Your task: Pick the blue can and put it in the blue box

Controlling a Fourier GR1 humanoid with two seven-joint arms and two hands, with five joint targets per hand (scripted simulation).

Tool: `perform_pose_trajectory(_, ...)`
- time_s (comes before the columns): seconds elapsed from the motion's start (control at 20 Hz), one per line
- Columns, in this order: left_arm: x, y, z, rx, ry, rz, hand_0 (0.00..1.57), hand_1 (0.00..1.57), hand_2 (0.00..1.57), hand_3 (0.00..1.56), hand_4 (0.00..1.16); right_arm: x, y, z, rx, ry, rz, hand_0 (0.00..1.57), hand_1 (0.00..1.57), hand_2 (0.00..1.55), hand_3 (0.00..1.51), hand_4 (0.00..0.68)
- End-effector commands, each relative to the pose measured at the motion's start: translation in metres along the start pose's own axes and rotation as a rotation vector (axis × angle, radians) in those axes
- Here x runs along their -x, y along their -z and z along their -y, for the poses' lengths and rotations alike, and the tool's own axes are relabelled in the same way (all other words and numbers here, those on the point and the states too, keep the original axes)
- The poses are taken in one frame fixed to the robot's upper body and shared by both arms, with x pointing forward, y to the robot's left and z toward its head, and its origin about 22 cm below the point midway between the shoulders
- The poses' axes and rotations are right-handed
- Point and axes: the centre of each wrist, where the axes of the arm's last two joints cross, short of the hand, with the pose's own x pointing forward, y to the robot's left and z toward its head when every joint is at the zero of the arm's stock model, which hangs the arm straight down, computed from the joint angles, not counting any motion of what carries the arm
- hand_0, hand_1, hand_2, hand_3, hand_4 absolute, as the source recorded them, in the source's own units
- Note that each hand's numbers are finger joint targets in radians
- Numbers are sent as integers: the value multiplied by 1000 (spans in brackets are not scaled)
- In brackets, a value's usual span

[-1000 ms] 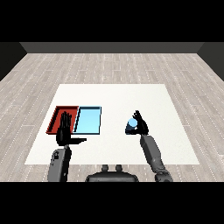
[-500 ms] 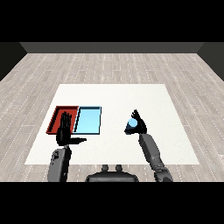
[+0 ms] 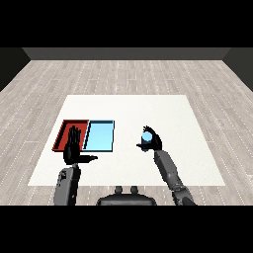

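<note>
— Black fingers of your right hand are curled round the blue can; it sits in that grasp, right of the trays. What comes next, do you reckon?

— You carry it left to the light blue tray, which lies well apart from the can, beside the red tray.

— How do you do that well?

— Keep the can upright and, I judge, high enough to pass over the tray's near wall. Aim for the middle of the blue floor, away from the red side.

— And your left hand?

— It stands flat, fingers straight, holding nothing, in front of the red tray. Leave it there, clear of your path.
</note>
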Motion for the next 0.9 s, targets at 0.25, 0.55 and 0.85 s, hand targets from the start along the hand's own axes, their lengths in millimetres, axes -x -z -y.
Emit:
perform_pose_trajectory(0.25,13,1,19,1,-1,9,0,0,0,0,0,-2,-2,-10,60,-119,-65,1559,1559,1492,1443,678)
perform_pose_trajectory(0.55,-2,3,3,18,-31,-14,0,0,0,0,0,-27,16,-11,5,-139,40,1524,1524,1468,1420,659)
perform_pose_trajectory(0.85,11,-7,32,69,44,-57,0,0,0,0,0,-43,2,3,-23,-153,126,1472,1472,1451,1410,649)
